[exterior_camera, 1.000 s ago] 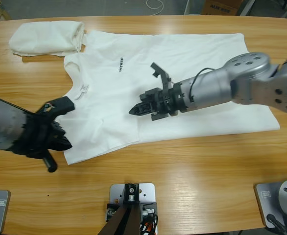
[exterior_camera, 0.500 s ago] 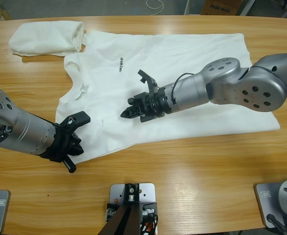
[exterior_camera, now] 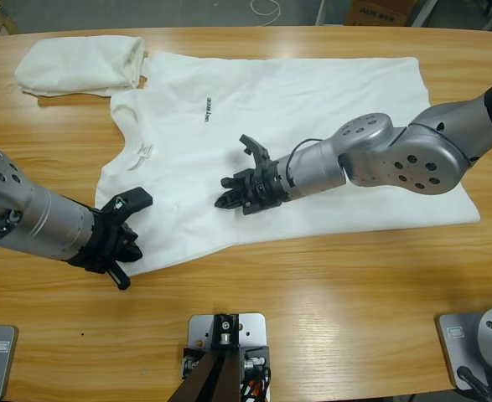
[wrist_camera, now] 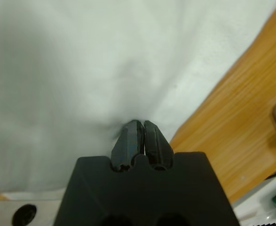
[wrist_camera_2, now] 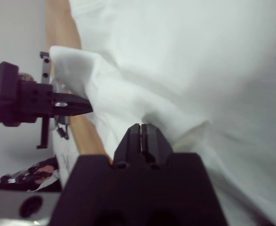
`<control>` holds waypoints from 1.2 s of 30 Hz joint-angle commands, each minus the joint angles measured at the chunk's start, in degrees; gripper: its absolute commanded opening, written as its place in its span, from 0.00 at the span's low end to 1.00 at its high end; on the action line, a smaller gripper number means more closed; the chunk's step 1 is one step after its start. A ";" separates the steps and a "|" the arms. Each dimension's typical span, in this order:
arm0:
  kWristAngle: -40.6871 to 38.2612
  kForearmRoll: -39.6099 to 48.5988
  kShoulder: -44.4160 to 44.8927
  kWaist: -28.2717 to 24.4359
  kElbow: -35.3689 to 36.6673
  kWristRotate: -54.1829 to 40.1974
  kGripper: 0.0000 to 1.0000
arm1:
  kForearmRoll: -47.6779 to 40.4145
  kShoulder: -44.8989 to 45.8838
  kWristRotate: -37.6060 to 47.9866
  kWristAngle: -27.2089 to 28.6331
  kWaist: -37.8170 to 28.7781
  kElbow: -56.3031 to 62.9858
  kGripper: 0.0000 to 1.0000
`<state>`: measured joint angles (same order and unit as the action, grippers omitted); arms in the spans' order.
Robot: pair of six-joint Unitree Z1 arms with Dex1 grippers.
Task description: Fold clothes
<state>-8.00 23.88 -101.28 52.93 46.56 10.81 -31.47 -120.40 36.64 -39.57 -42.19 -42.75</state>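
1. Spread shirt (exterior_camera: 313,100): white, lying flat across the middle of the table (exterior_camera: 313,285), collar to the left, hem to the right. Small black lettering (exterior_camera: 205,108) on the chest, collar tag (exterior_camera: 143,151) showing near the neck.
2. Folded shirt (exterior_camera: 78,65): white bundle at the far left corner, touching the spread shirt's far sleeve.
3. Left gripper (wrist_camera: 141,125): jaws pressed together, pressing on the spread shirt at its near left edge. Cloth puckered right at the tips in the left wrist view, bare wood just beside them.
4. In the high view, comes in from the left edge, low over the table, black head on the shirt's near left corner.
5. Right gripper (exterior_camera: 227,199): jaws closed narrow, tips down on the middle of the spread shirt, a bit near of centre, pointing left.
6. Right wrist view: a raised crease in the cloth just past the tips. Cannot tell whether any cloth is actually caught between them.
7. Same view also shows the left gripper further off, with a lifted hump of white cloth by it and the table edge alongside.
8. Right arm reaching in from the right edge, elbow over the shirt's near right part.
9. Two grippers well apart, plain shirt cloth between them.
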 commanded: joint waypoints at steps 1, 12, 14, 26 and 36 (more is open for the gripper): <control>-1.10 -0.50 1.84 -6.54 -2.98 0.44 0.00 | 7.32 -1.89 -0.61 6.70 -0.52 -2.11 0.00; -1.26 1.22 11.33 -9.67 -2.16 1.65 0.00 | 11.99 -1.84 -1.27 8.46 -0.54 -4.36 0.00; -0.38 0.82 16.38 -11.03 -0.42 2.58 0.00 | 12.22 -1.65 -1.40 8.44 -0.61 -4.20 0.00; -4.74 -8.18 2.44 -11.73 -1.17 2.92 0.00 | 12.75 -0.98 -1.66 8.20 -0.70 -4.01 0.00; -1.63 -12.61 -1.55 -23.63 -4.51 -0.67 0.00 | 14.12 0.62 -2.15 7.40 -0.70 -3.92 0.00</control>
<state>-11.76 15.29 -98.91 38.69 44.74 12.80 -19.96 -119.61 35.54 -32.54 -42.74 -48.50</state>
